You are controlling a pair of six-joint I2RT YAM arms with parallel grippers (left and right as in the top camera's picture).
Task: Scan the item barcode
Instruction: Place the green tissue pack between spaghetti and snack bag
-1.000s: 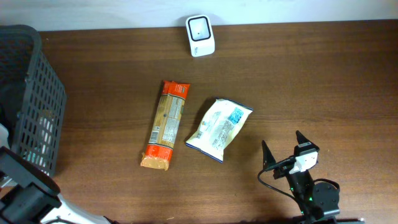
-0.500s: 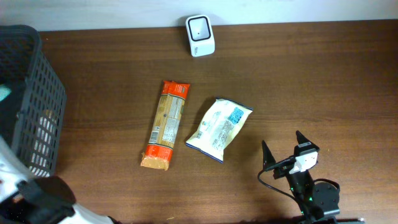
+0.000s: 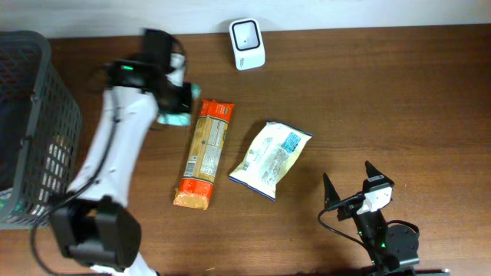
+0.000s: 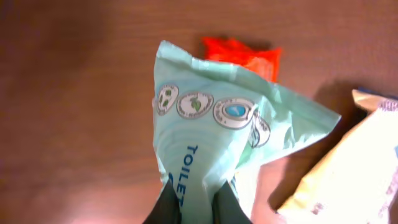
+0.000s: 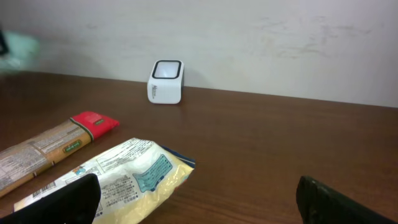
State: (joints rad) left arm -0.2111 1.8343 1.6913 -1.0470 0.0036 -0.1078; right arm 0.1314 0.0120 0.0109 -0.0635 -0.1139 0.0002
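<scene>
My left gripper (image 3: pixel 178 107) is shut on a mint-green packet (image 3: pixel 172 118) and holds it just left of the top end of the orange pasta pack (image 3: pixel 205 153). In the left wrist view the packet (image 4: pixel 217 118) hangs pinched between my dark fingers (image 4: pixel 166 208), with blue lettering and round badges on it. The white barcode scanner (image 3: pixel 247 44) stands at the table's back edge, to the right of that gripper. My right gripper (image 3: pixel 347 176) stands open near the front right, with nothing between its fingers (image 5: pixel 62 199).
A dark mesh basket (image 3: pixel 38 123) stands at the left edge. A white-and-yellow snack bag (image 3: pixel 270 159) lies right of the pasta pack, a little ahead of my right gripper. The scanner (image 5: pixel 166 81) stands by the wall.
My left arm has swung from the basket at the left out over the table, carrying the green packet to the pasta pack's top end. The right arm has not moved.
</scene>
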